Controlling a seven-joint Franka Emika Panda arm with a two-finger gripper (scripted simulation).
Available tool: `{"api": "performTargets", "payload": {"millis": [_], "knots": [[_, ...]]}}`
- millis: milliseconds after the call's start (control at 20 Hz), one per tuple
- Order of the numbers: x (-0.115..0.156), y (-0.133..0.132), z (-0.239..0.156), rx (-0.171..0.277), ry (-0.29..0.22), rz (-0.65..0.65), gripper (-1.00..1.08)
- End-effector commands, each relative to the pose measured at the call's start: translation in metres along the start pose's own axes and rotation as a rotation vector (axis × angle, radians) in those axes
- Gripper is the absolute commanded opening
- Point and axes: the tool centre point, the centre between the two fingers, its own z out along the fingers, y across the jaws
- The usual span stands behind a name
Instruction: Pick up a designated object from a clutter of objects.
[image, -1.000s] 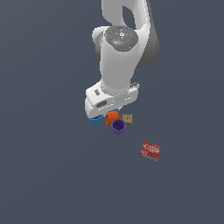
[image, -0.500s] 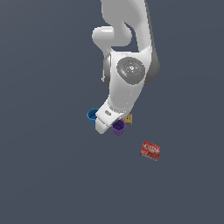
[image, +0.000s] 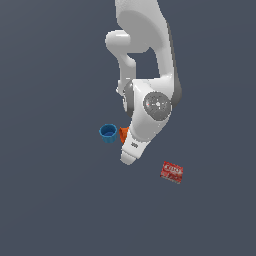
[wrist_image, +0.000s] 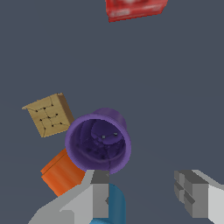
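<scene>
The wrist view looks down into the purple cup, which stands upright with its thick rim toward the camera. My gripper is open, and mostly bare floor shows between its grey fingertips. One fingertip sits right at the cup's rim; the other stands well off to the side. Around the cup are a tan block with small holes, an orange cup and a blue cup behind the near finger. In the exterior view my hand hides the purple cup.
A red printed box lies apart on the exterior view's right, also seen as the red box in the wrist view. The blue cup and a sliver of the orange cup show beside my hand on the dark grey floor.
My arm has bent forward and lowered the hand onto the cluster. The hand now covers the purple cup and the tan block in the exterior view.
</scene>
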Motion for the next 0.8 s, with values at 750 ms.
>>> {"api": "performTargets", "payload": {"millis": [750], "knots": [[0.013,-0.002,0.030,0.019,-0.027,-0.178,0.28]]}}
